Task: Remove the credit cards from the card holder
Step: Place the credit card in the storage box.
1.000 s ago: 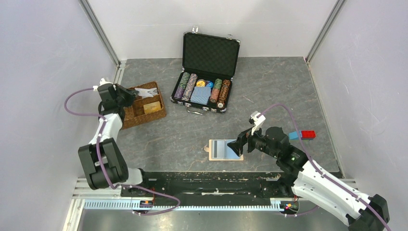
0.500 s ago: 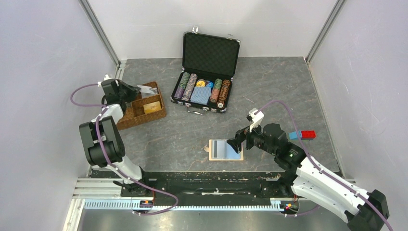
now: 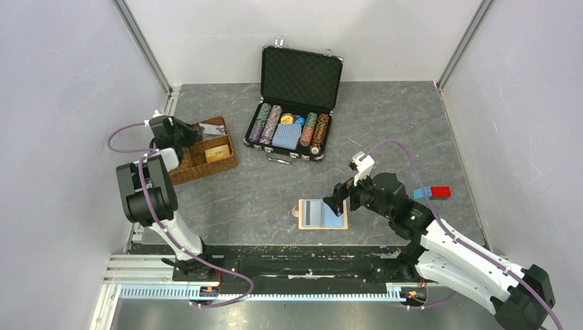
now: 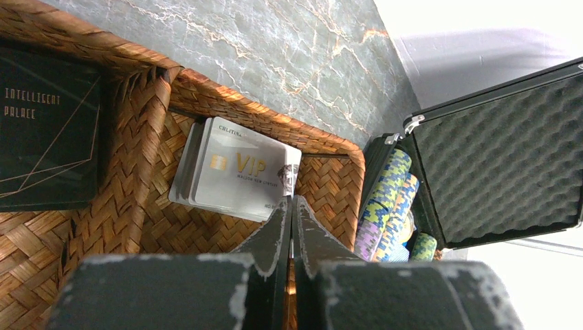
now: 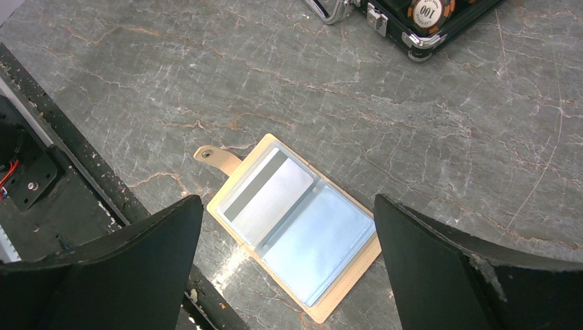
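left gripper (image 4: 290, 203): jaws pressed together, only a hairline between them. the tips sit at the near right corner of the silver "vip" credit card (image 4: 237, 175). i cannot tell whether that corner is nipped between them. the card lies flat on a second card in the far compartment of my brown wicker divided tray (image 4: 330, 192), upper left of the top view. one second ago i held the same card slanted above the tray; now it rests inside. the compartment at the left of the wrist view holds a flat black card with gold lettering (image 4: 41, 137).

left arm: over the last second the elbel has swung up and inward, so the large joint now stands higher in the top view. the wrist has shifted slightly toward the tray.

right gripper (image 5: 287, 203): jaws spread fully, nothing between them. it hangs above the flat tan card holder (image 5: 330, 240), which lies open at the lower centre of the top view, strap tab pointing left. since a second ago this gripper has moved slightly up and left in the top view and now covers less of the holder's right edge. the holder has not moved.

remaining content: one grey credit card with a darker stripe (image 5: 271, 196) sits in the holder's left blue-grey pocket.

the open black hard case (image 3: 295, 89) of round poker chips (image 3: 275, 124) stands at upper centre, unchanged.
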`<act>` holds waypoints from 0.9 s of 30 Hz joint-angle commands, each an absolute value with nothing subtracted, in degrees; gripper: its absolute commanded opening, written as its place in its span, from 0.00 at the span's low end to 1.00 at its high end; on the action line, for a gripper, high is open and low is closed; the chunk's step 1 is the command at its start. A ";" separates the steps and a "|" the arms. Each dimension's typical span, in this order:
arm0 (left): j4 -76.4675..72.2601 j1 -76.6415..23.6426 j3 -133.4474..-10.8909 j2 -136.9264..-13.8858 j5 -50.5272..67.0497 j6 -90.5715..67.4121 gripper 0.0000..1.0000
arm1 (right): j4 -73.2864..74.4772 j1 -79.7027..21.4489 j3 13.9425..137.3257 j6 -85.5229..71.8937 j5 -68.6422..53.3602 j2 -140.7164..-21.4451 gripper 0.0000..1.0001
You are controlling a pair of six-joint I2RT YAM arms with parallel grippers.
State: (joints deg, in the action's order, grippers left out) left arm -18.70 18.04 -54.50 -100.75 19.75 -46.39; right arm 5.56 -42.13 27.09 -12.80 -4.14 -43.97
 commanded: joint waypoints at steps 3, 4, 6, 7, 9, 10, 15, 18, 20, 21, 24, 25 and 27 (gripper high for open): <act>-21.00 17.95 -58.30 -104.04 22.12 -46.59 0.08 | 4.37 -41.74 29.97 -11.73 -3.21 -44.63 0.98; -20.94 17.95 -58.57 -104.68 22.55 -46.66 0.08 | 4.40 -41.75 30.06 -11.89 -3.26 -44.68 0.98; -21.17 17.81 -58.77 -105.48 22.98 -46.57 0.09 | 4.52 -41.66 30.14 -11.95 -3.41 -44.66 0.98; -21.18 17.67 -58.92 -105.74 23.07 -46.34 0.10 | 4.54 -41.61 30.22 -11.83 -3.26 -44.56 0.98; -20.56 17.41 -59.53 -106.04 23.03 -45.66 0.12 | 4.79 -41.57 30.54 -11.61 -3.07 -44.53 0.98; -20.08 17.32 -59.79 -106.21 22.96 -45.25 0.14 | 4.93 -41.53 30.75 -11.45 -3.01 -44.56 0.98; -17.58 17.05 -61.14 -106.26 22.33 -43.42 0.24 | 5.10 -41.40 31.79 -11.38 -3.26 -45.33 0.98; -16.29 16.89 -61.98 -106.10 22.03 -42.57 0.29 | 5.11 -41.32 31.97 -11.35 -3.40 -45.66 0.98; -14.95 16.87 -62.74 -106.17 21.77 -42.21 0.32 | 5.10 -41.33 31.99 -11.39 -3.51 -45.69 0.98; -14.07 16.78 -63.26 -106.26 21.65 -41.98 0.34 | 5.10 -41.25 32.08 -11.41 -3.46 -45.70 0.98; -12.88 16.66 -64.04 -106.18 21.08 -41.41 0.39 | 5.10 -41.22 32.17 -11.43 -3.47 -45.62 0.98; -12.11 16.61 -64.39 -106.18 20.72 -41.19 0.40 | 5.10 -41.22 32.17 -11.50 -3.47 -45.61 0.98; -10.84 16.45 -64.98 -106.04 20.08 -40.25 0.42 | 5.11 -41.14 32.17 -11.57 -3.54 -45.67 0.98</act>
